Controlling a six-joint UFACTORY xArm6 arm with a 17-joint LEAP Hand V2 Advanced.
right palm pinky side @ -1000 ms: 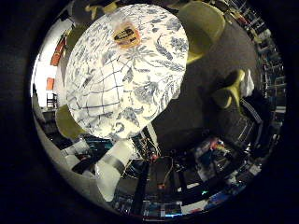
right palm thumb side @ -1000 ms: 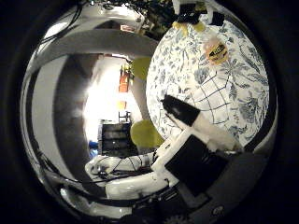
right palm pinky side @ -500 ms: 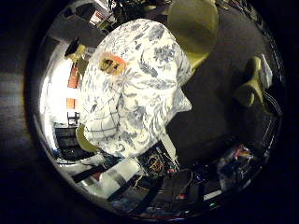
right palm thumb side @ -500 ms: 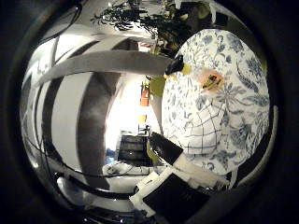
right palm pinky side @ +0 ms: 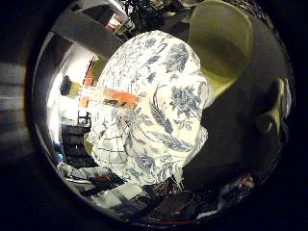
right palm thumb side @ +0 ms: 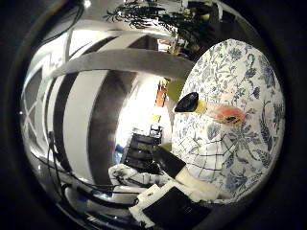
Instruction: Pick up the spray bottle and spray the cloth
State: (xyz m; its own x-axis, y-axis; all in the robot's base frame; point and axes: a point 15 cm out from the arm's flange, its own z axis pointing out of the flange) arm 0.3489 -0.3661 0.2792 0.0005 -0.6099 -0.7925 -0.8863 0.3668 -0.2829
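The spray bottle (right palm thumb side: 225, 114), clear with an orange label, a yellow neck and a black spray head (right palm thumb side: 187, 101), stands upright on a round table with a blue floral tablecloth (right palm pinky side: 175, 96). Beside it on the tablecloth lies a white cloth with a dark check (right palm thumb side: 216, 154), also seen in the little finger side view as the checked cloth (right palm pinky side: 113, 147). My hand (right palm thumb side: 175, 194) is above and off the table's edge, well apart from the bottle. Its white and black fingers reach out fairly straight and hold nothing.
A yellow-green chair (right palm pinky side: 221, 45) stands against the table on one side, and another chair (right palm pinky side: 273, 111) stands further off on the dark floor. Equipment and clutter (right palm pinky side: 159, 202) sit on the floor beside the table. Dark shelving (right palm thumb side: 141, 151) stands by the bright wall.
The whole picture has shifted in both views: my hand has moved closer to the table and turned. The bottle and checked cloth now look larger and have not moved on the table.
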